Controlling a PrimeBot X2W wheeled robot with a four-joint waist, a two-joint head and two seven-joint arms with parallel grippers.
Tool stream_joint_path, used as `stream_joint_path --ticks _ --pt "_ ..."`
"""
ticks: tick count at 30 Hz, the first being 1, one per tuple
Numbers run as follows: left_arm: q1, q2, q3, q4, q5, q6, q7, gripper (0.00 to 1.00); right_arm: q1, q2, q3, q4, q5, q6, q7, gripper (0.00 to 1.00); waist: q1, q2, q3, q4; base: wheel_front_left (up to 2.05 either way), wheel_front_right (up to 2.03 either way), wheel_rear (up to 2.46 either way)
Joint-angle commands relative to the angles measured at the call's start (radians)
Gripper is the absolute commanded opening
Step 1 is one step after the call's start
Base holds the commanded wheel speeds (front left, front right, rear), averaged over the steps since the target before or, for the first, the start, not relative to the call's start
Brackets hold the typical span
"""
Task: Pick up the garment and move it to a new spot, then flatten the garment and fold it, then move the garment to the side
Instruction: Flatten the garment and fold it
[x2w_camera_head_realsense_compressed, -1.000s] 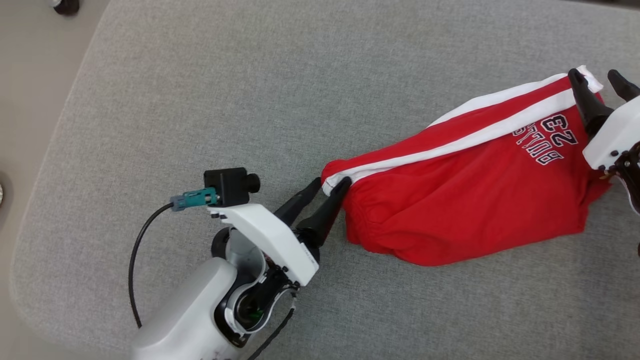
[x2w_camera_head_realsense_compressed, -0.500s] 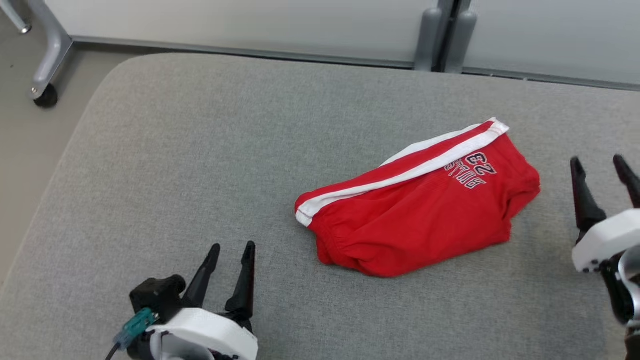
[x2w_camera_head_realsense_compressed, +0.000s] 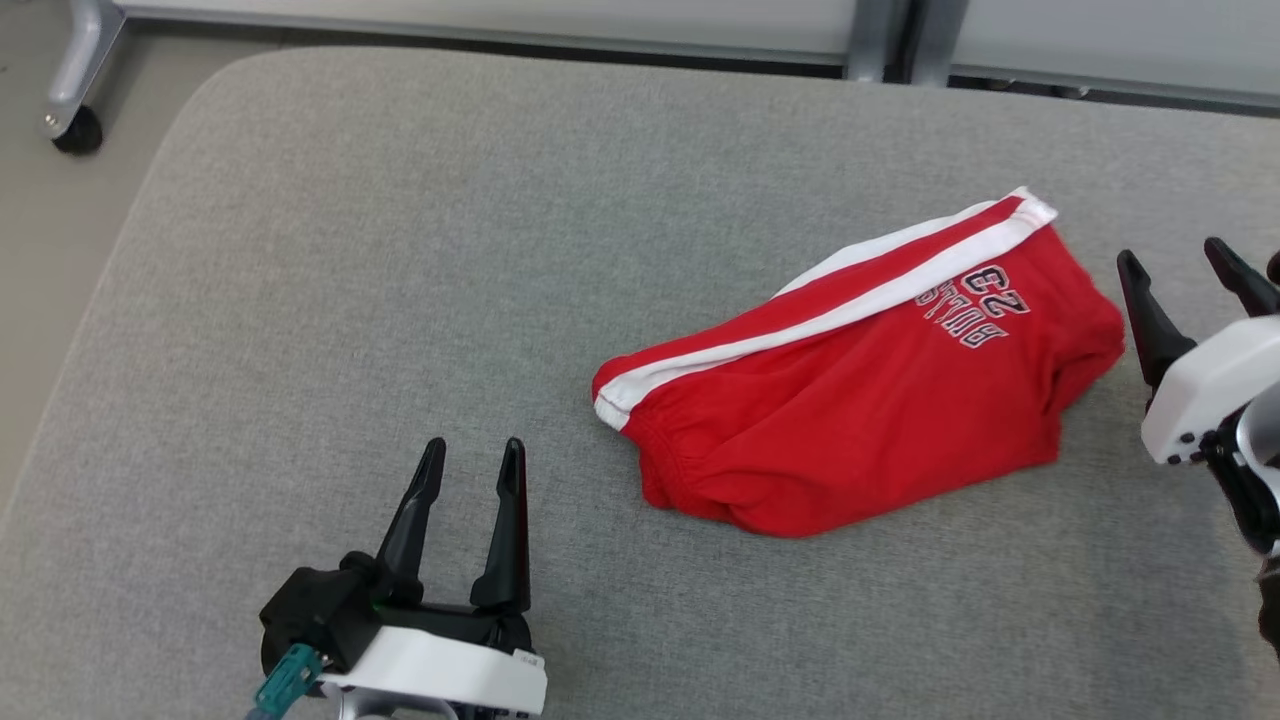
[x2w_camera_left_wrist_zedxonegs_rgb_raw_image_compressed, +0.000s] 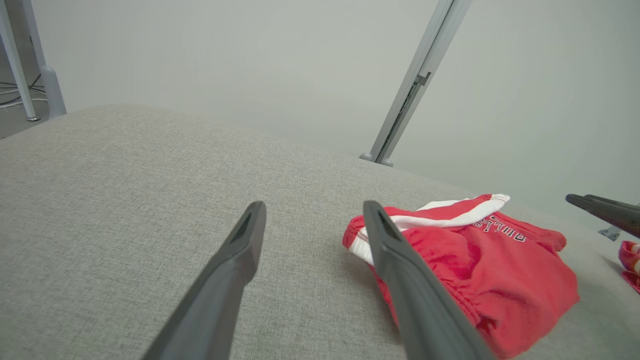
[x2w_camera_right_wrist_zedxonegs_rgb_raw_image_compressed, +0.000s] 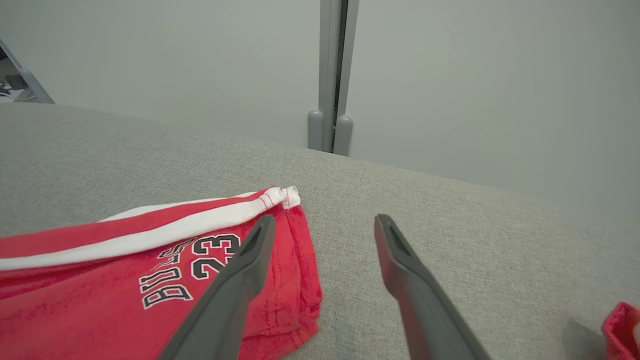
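The garment (x2w_camera_head_realsense_compressed: 860, 390) is a pair of red shorts with white side stripes and a "23" print, lying folded on the grey cushioned surface (x2w_camera_head_realsense_compressed: 400, 300) right of centre. My left gripper (x2w_camera_head_realsense_compressed: 470, 458) stands open near the front edge, left of the garment and apart from it. My right gripper (x2w_camera_head_realsense_compressed: 1175, 255) is open at the right edge, just beside the garment's printed end, not touching it. In the left wrist view the garment (x2w_camera_left_wrist_zedxonegs_rgb_raw_image_compressed: 480, 250) lies past the right finger. In the right wrist view the garment (x2w_camera_right_wrist_zedxonegs_rgb_raw_image_compressed: 150, 270) lies left of the open fingers (x2w_camera_right_wrist_zedxonegs_rgb_raw_image_compressed: 245, 270).
A metal frame leg with a castor (x2w_camera_head_realsense_compressed: 70, 120) stands on the floor at the far left. A grey panel post (x2w_camera_head_realsense_compressed: 890, 35) rises behind the surface. Another red piece of cloth (x2w_camera_right_wrist_zedxonegs_rgb_raw_image_compressed: 622, 325) shows at the right wrist view's lower right corner.
Both grippers, already open, have drawn back from the garment's ends. The camera has tilted up, and the garment lies free, its shape about the same as before.
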Motion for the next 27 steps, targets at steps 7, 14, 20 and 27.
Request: stream_joint_path --ticks 7,14,20,27 --pt "-0.069 -0.044 0.029 0.041 0.041 -0.078 -0.004 1.00 -0.141 -0.043 0.012 0.130 -0.102 0.000 0.116 1.00 0.0000 0.0000 0.142 0.125 0.00 0.00 0.00" --pt "-0.072 -0.051 0.057 0.051 0.016 -0.089 -0.004 1.00 -0.142 -0.030 -0.011 0.214 -0.144 0.000 0.167 1.00 0.0000 0.0000 0.137 0.142 0.00 0.00 0.00" --pt "-0.065 -0.051 0.051 0.059 0.010 -0.094 -0.004 1.00 -0.114 -0.023 -0.005 0.239 -0.126 0.000 0.244 1.00 0.0000 0.0000 0.116 0.115 0.00 0.00 0.00" --pt "-0.046 -0.050 0.055 0.076 0.022 -0.097 -0.004 1.00 -0.085 0.008 0.045 0.180 0.057 0.000 0.261 0.00 0.0000 0.0000 0.058 0.036 0.00 0.00 0.00"
